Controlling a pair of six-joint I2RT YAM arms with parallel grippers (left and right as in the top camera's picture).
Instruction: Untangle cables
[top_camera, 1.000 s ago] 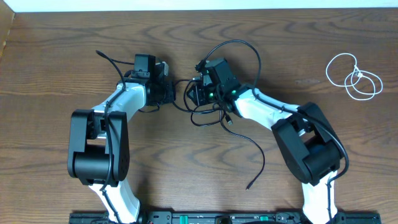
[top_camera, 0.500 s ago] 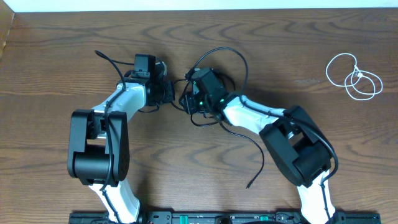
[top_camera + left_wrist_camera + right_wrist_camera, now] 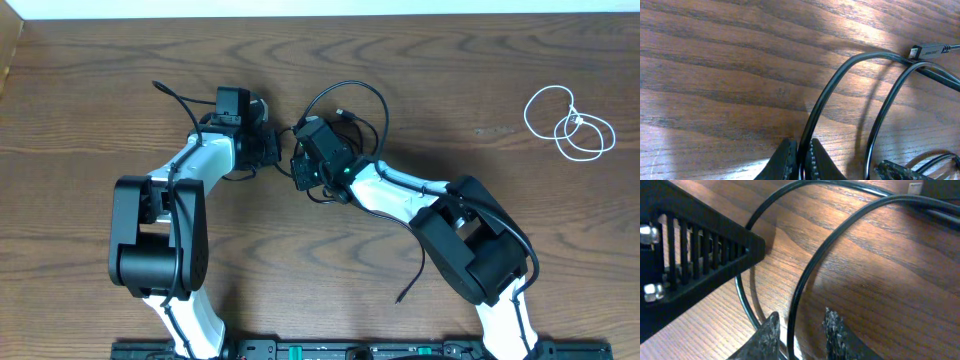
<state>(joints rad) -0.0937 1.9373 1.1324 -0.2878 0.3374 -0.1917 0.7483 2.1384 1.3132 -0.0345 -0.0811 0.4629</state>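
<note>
Two cables, lying well apart from each other. Nearest the robot's base, the free end [image 3: 400, 298] of the black cable [image 3: 816, 107] trailed loose on the wooden table [image 3: 100, 80]. Farther out, at mid-table, both arms met over its tangle. There the left gripper [image 3: 800, 156] had its fingers pressed together on one strand of the black cable, clamped. The right gripper [image 3: 797, 330] had its fingers apart, with a strand running between them. Contact with either finger could not be confirmed, so I logged it as not gripping. Beyond the fingers the cord ran out in two overlapping arcs, with a small plug [image 3: 930, 50] lying at their far side. Farthest off, toward the table's right edge, the white cable [image 3: 574, 122] sat in its own small coil, touching nothing black.

Judgement: separating white from black looked done. What remained was opening out the black cable's loops, and perhaps the white coil as well.
</note>
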